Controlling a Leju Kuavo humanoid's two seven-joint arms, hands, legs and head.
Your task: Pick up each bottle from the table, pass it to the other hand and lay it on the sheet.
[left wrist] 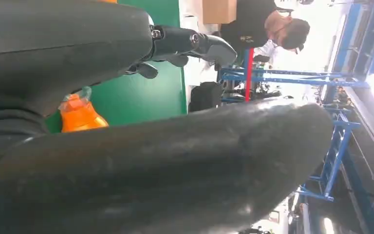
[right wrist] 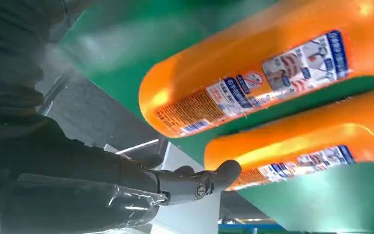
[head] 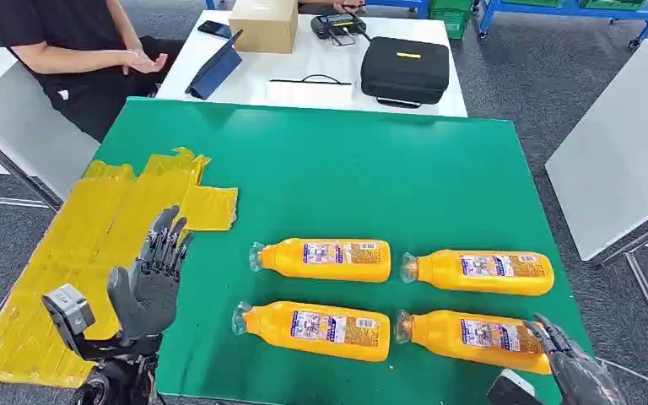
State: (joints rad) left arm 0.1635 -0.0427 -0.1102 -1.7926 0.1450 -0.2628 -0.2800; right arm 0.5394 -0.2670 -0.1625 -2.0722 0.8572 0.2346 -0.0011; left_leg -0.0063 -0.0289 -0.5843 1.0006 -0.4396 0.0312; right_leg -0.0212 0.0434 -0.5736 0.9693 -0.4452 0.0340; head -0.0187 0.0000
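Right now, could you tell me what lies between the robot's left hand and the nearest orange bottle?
In the head view, only bare green mat separates the open left hand from the near-left orange plastic bottle, whose cap points toward that hand.

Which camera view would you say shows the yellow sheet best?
The head view: the yellow sheet lies whole on the table's left, under the left hand. Neither wrist view gives a clear look at it.

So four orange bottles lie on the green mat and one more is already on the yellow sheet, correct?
Not quite. The head view shows four orange bottles on the green mat, but the yellow sheet holds no bottle yet.
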